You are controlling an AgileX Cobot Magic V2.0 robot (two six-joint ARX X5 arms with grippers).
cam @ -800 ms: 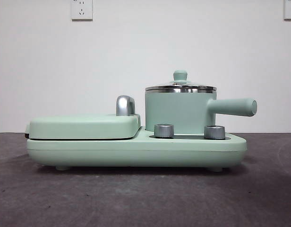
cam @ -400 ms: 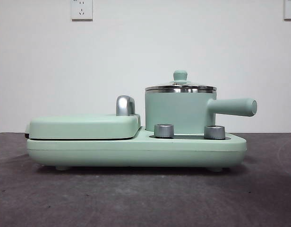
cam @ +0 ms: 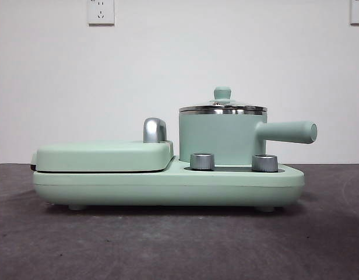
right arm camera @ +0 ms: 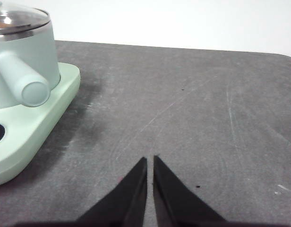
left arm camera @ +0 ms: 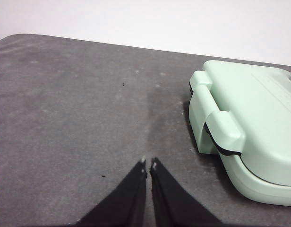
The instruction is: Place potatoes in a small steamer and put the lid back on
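Observation:
The small steamer (cam: 221, 140), a mint-green pot with a straight side handle (cam: 287, 132), stands on the right of a mint-green cooker base (cam: 168, 188). The glass lid (cam: 222, 107) with its green knob sits on it. The steamer (right arm camera: 22, 71) and lid (right arm camera: 18, 19) also show in the right wrist view. No potato is in view. My left gripper (left arm camera: 148, 164) is shut and empty over bare table beside the griddle end. My right gripper (right arm camera: 150, 160) is shut and empty over bare table beside the steamer's handle. Neither gripper shows in the front view.
A flat mint-green griddle cover (cam: 104, 156) lies shut on the left of the base, with a chrome hinge knob (cam: 154, 129) behind it; it also shows in the left wrist view (left arm camera: 254, 123). Two silver dials (cam: 203, 161) sit on the front. Grey table surface (cam: 168, 245) surrounds the cooker.

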